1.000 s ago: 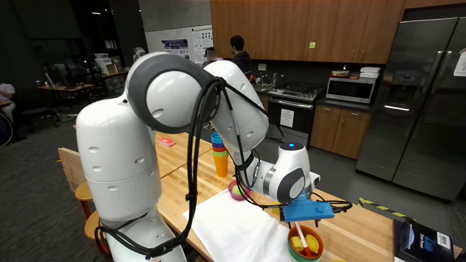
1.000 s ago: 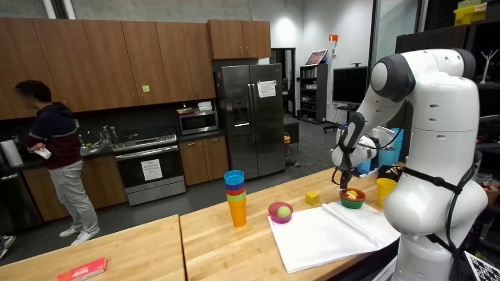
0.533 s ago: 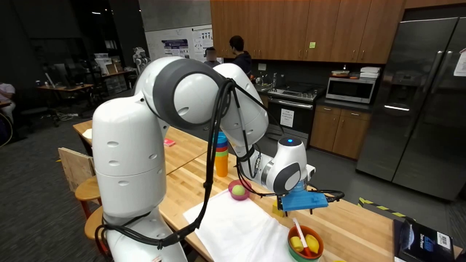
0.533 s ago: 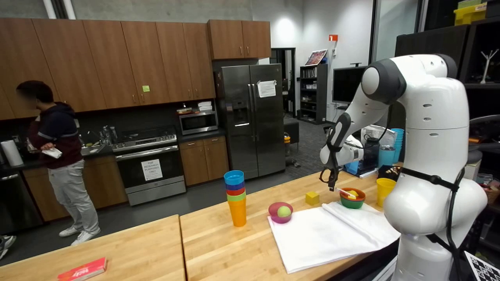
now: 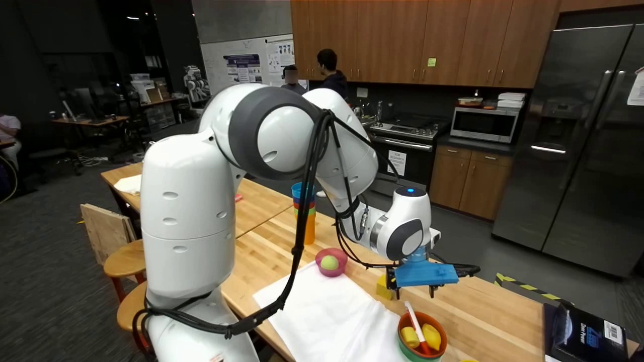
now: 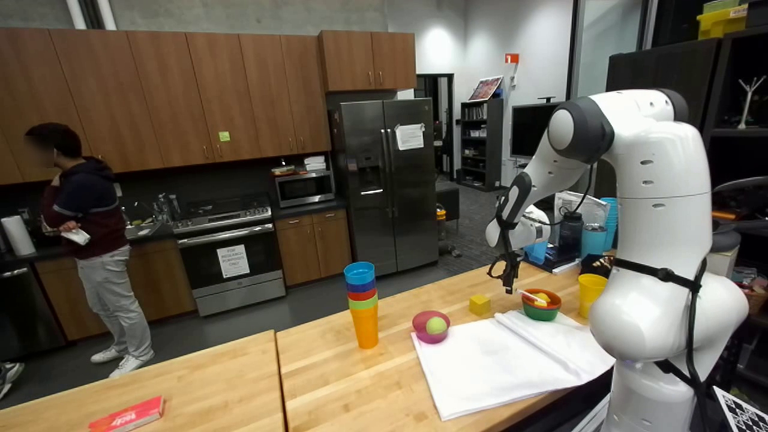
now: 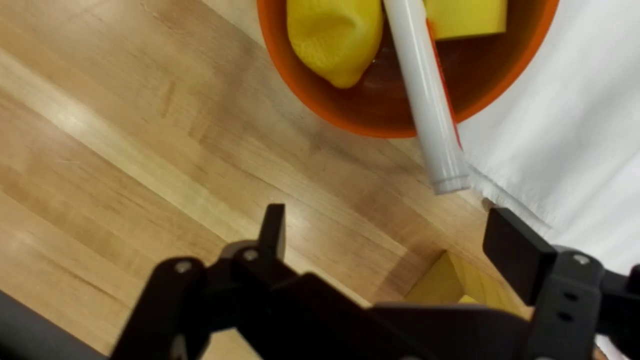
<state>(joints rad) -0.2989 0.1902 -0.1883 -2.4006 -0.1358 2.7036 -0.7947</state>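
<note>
Wrist view: the gripper [image 7: 387, 222] holds nothing, fingers wide apart. From mid-gap, the free end of the marker [image 7: 427, 95] lies at 2 o'clock, long axis near 12-to-6, leaning over the rim of the bowl [image 7: 372, 131]; the block [image 7: 452, 282] sits between 4 and 5 o'clock.

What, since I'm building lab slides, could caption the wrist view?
Open, empty gripper above a wooden table, near an orange bowl holding a marker, lemon and yellow block.

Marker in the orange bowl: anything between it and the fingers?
Nothing visible: in the wrist view, the marker sticks out past the rim of the orange bowl toward the open fingers. The yellow block outside the bowl lies off that line.
</note>
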